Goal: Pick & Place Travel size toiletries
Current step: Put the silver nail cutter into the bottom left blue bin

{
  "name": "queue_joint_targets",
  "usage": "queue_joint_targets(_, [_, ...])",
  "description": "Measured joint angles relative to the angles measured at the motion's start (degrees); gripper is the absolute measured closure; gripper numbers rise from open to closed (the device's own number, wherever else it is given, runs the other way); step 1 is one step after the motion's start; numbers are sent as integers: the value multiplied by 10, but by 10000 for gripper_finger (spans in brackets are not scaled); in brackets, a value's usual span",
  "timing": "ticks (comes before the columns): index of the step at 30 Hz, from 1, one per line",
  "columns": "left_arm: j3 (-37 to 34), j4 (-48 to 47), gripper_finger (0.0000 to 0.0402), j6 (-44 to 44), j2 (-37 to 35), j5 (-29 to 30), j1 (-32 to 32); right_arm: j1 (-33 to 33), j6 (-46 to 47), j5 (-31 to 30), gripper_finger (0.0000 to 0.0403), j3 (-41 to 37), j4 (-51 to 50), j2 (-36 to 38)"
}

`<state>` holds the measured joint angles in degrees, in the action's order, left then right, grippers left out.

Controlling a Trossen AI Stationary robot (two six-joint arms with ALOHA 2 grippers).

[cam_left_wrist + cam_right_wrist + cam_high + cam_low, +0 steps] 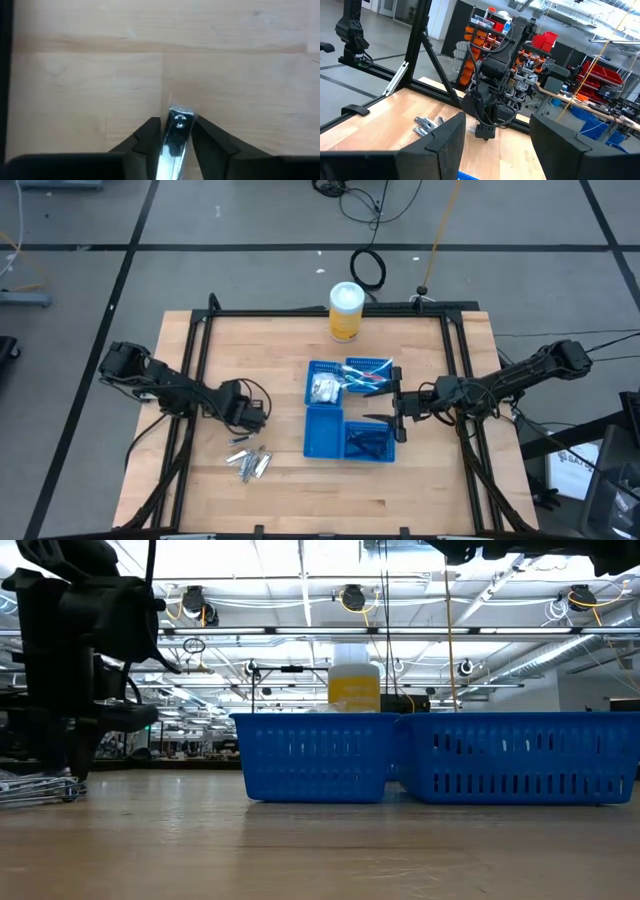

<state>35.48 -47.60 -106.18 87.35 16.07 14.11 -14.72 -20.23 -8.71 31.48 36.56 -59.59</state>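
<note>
On my left, the left tool (255, 423) hangs over the bare wood of the bench (250, 350), just above the loose pile of toiletries (249, 462). Through its wrist camera I see its fingers (145, 136) clamped on a small silvery nail clipper, down at the wood. The pile itself is a cluster of silvery nail clippers lying flat near the front left of the bench, well apart from the trays.

In the middle sit the blue mesh trays (325, 430), touching one another. One holds white packets (323, 388), another holds thin toothbrushes (365, 377), and a third holds dark sticks (368, 442). Behind them stands a yellow canister (345, 312) with a white lid.

On my right, the right tool (398, 417) hovers at the trays' right edge, its fingers (445, 137) spread wide apart and holding nothing.
</note>
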Motion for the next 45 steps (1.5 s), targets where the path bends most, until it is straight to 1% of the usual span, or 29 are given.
queue_joint_targets(3, [1, 2, 317, 8, 0, -19, -1, 0, 0, 0, 195, 0, -1, 0])
queue_joint_targets(6, [1, 5, 340, 27, 0, -23, -1, 0, 0, 0, 195, 0, -4, 0])
queue_joint_targets(9, [1, 7, 360, 38, 0, -9, 0, 0, 0, 0, 195, 0, -11, 0])
queue_joint_targets(13, [9, 8, 362, 50, 1, 19, 4, 0, 1, -1, 195, 0, -18, 2])
queue_joint_targets(17, [51, -23, 362, 70, 4, 63, 21, 0, 29, -1, 195, 0, -36, 22])
queue_joint_targets(22, [128, -20, 362, 146, -15, 141, 38, 0, 62, -2, 195, 0, -74, 69])
queue_joint_targets(25, [180, 5, 362, 202, -13, 182, 48, 0, 75, -2, 195, 0, -103, 92])
queue_joint_targets(27, [218, 35, 362, 246, -14, 222, 60, 0, 78, -2, 195, 0, -119, 102])
queue_joint_targets(30, [257, 146, 362, 338, -12, 263, 75, 0, 79, -2, 195, 0, -133, 108])
queue_joint_targets(34, [263, 367, 363, 494, 8, 260, 79, 0, 86, -2, 195, 0, -133, 108])
queue_joint_targets(36, [265, 440, 363, 532, 29, 256, 79, 0, 90, -2, 195, 0, -135, 108])
queue_joint_targets(39, [264, 487, 363, 537, 72, 239, 74, 0, 91, -2, 195, 0, -137, 108])
queue_joint_targets(45, [263, 495, 363, 475, 133, 178, 55, 0, 90, -2, 195, 0, -137, 108])
